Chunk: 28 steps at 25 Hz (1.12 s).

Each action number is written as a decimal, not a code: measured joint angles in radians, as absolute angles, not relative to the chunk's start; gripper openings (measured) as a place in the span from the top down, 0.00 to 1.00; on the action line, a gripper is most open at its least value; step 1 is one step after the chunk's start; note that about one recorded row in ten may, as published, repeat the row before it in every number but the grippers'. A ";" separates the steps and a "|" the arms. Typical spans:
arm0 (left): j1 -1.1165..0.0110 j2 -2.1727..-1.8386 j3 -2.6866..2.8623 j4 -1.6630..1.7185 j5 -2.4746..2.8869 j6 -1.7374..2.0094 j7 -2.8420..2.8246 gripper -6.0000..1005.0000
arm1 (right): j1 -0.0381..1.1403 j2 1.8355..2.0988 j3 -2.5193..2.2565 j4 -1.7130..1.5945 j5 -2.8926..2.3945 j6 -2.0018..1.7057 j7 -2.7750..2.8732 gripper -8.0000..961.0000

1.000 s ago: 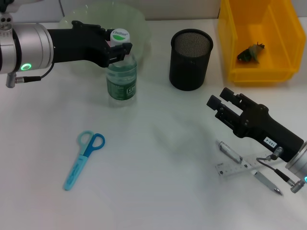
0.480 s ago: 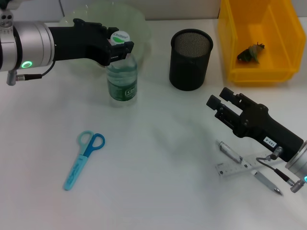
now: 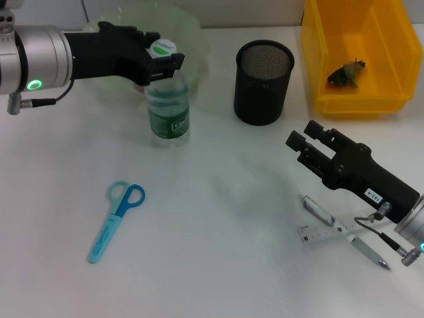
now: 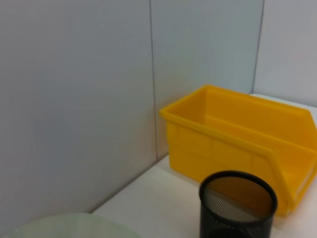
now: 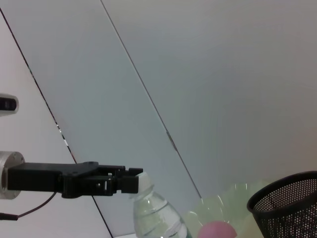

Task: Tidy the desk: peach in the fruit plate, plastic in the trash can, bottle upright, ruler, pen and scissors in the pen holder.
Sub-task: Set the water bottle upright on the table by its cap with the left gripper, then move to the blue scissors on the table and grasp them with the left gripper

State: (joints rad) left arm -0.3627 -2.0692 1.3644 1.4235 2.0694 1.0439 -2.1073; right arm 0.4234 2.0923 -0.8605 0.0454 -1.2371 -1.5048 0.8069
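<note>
Nearest items, not yet stowed: pen (image 3: pixel 366 252) and ruler (image 3: pixel 323 232), lying crossed on the tabletop (image 3: pixel 225 265) just beneath and beside the right hand (image 3: pixel 303 145). That hand hovers low, idle, fingers slightly apart and empty.

Scissors (image 3: pixel 115 220): flat on the tabletop, well below the left hand (image 3: pixel 165 63) and apart from it; not yet stowed.

Bottle (image 3: pixel 167 99): standing upright, cap at the tip of the left hand. Whether the fingers are clamped on the cap or merely around it cannot be told. Uprighting judged done or nearly so.

Pen holder (image 3: pixel 263 82): off to the side of the left hand, beyond the right hand; looks empty.

Fruit plate (image 3: pixel 192 30): directly behind the bottle and left hand. The right wrist view shows a pink peach (image 5: pixel 218 231) in it; judged done.

Trash can (image 3: pixel 371 99): farthest, beyond the right hand, yellow, holding a dark crumpled scrap of plastic (image 3: pixel 347 73); judged done.
</note>
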 joint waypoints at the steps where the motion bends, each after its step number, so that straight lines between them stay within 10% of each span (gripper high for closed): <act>1: -0.365 -2.070 1.360 1.423 2.069 1.041 -2.105 0.45 | 0.423 2.092 -0.861 0.045 -1.237 -1.505 0.807 0.40; 13: -0.353 -2.070 1.327 1.422 1.954 0.988 -2.054 0.22 | 0.423 2.092 -0.861 0.046 -1.237 -1.499 0.807 0.40; 28: -0.250 -2.066 1.219 1.273 1.416 1.159 -1.645 0.22 | 0.423 2.092 -0.860 0.045 -1.237 -1.499 0.807 0.40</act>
